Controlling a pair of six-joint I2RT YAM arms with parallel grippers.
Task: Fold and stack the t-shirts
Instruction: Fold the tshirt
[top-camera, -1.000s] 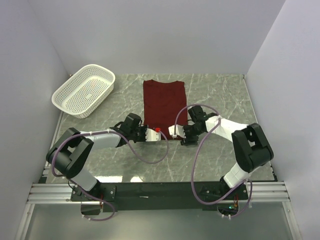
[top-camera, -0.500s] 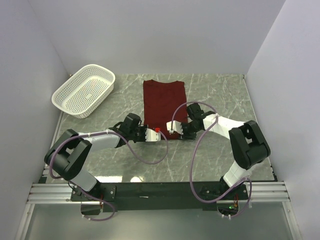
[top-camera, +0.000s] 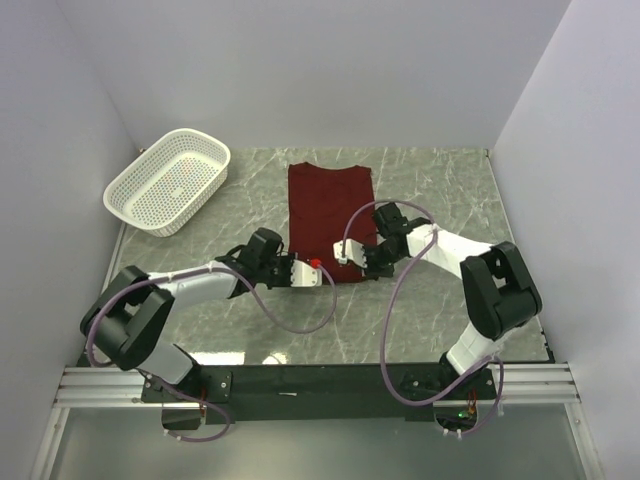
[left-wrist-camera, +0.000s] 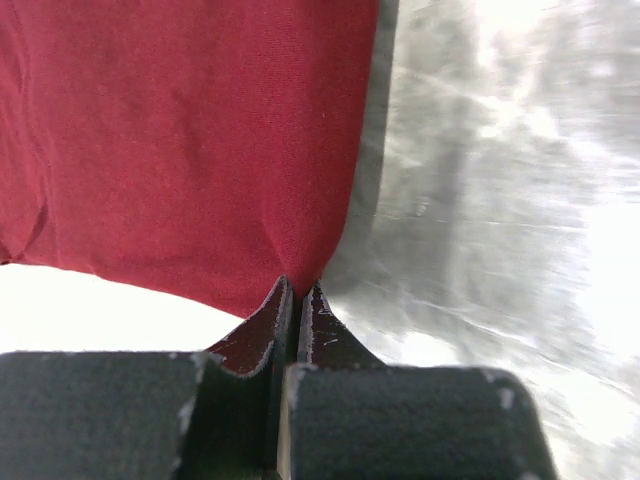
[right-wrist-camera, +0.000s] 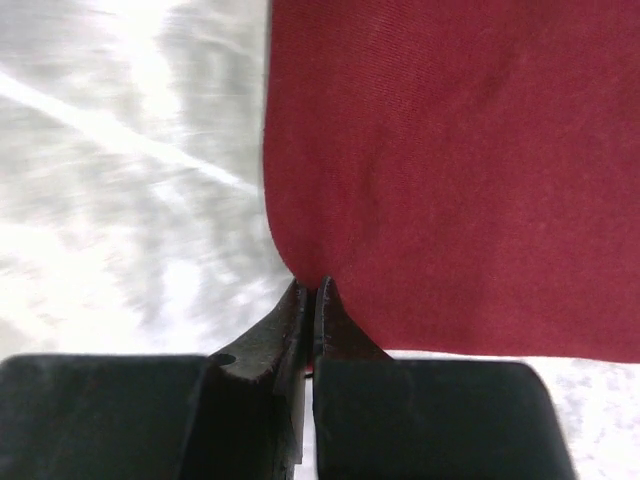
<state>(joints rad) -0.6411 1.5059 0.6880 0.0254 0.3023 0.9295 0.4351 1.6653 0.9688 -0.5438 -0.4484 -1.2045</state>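
t-shirt (top-camera: 331, 215), maroon: I see it from the top camera as a long rectangle lying flat on the grey marbled counter (top-camera: 440, 190). It sits about mid-width, with its long sides running away from the arm bases. Its far end lies near the back wall, and its near end lies between my two end effectors.

Left end effector (top-camera: 322, 274): reaches in from the left, low over the near end of the cloth. In its wrist view the t-shirt (left-wrist-camera: 180, 130) fills the upper left. The left end effector (left-wrist-camera: 297, 290) has its jaws pressed together on a corner of the fabric, which puckers to a point where it enters them.

Right end effector (top-camera: 345, 254): comes in from the right, at the same near end and close to its partner. In its wrist view the t-shirt (right-wrist-camera: 460, 170) fills the upper right. The right end effector (right-wrist-camera: 310, 287) is likewise clamped on a rounded corner of the cloth, with no gap between the fingers.

White perforated basket (top-camera: 168, 180): stands at the far left of the counter, well apart from the t-shirt.
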